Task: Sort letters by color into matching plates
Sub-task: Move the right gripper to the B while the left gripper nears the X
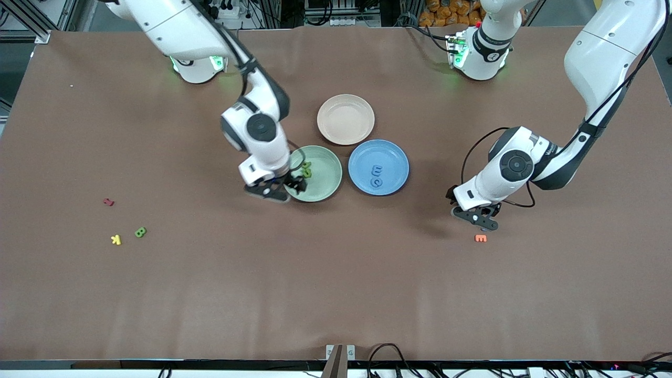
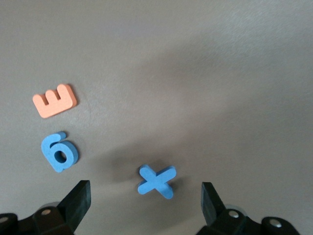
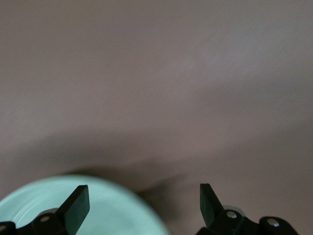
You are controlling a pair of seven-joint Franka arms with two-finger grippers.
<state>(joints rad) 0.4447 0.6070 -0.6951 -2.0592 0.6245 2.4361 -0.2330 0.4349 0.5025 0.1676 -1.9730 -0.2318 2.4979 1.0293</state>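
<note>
Orange E (image 1: 480, 238) lay nearest camera; left gripper (image 2: 142, 208) hovered wide open, empty, over blue X (image 2: 156, 181) (straddle squarely, avoid blue 6 (image 2: 59, 152)). Right gripper (image 1: 286, 184) open, empty, over green plate (image 1: 325, 184) rim.

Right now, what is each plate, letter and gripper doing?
Left gripper: open, low over the blue X.
Right gripper: open, empty, over the green plate's rim.
Green plate: holds green letters.
Blue plate: holds two blue letters.
Beige plate: empty.
Blue 6: loose on the table.
Orange E: loose on the table.
Green B: unsorted on the table.
</note>
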